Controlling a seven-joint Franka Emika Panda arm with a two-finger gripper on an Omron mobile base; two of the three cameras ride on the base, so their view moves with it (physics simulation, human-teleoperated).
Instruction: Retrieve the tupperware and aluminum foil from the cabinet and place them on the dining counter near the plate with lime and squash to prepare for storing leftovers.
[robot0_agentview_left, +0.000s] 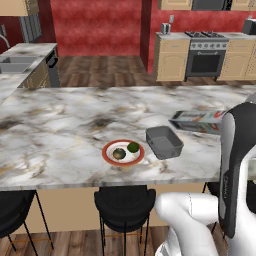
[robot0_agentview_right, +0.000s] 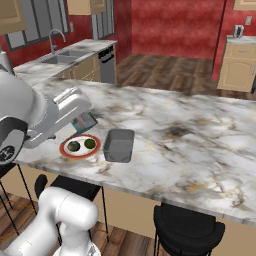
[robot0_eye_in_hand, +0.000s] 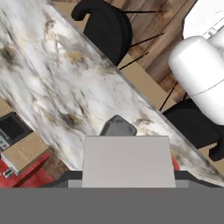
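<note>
Black stools (robot0_agentview_left: 124, 202) tucked under near edge; stove (robot0_agentview_left: 206, 54) and sink (robot0_agentview_right: 64, 56) against far red walls.

this is a home kitchen, rendered, with red walls and a wooden floor. a long marbled dining counter (robot0_agentview_left: 60, 125) with black round stools (robot0_agentview_left: 125, 202) beneath it runs across the middle, and behind it stand a black oven with a hob (robot0_agentview_left: 206, 52), tan cupboards (robot0_agentview_left: 171, 59), and a sink with a curved tap (robot0_agentview_right: 59, 50).
</note>
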